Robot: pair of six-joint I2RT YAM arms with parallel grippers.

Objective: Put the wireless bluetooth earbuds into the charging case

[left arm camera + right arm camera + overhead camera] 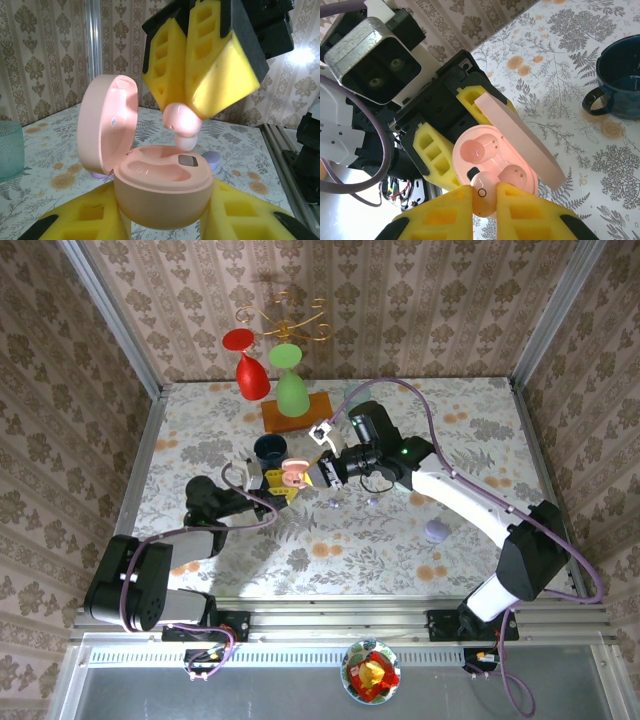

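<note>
A pink charging case with its lid swung open sits between the yellow fingers of my left gripper, which is shut on its base. Both sockets of the case look empty. My right gripper is shut on a glossy pink earbud. That earbud hangs tip down just above the case's right socket, apart from it. From above, the two grippers meet at the pink case in mid-table, the left gripper to the left of it and the right gripper beside it.
A dark blue mug stands just behind the case. A lilac case lies to the right on the table. At the back stand a teal cup, a wooden block and red and green glasses on a rack.
</note>
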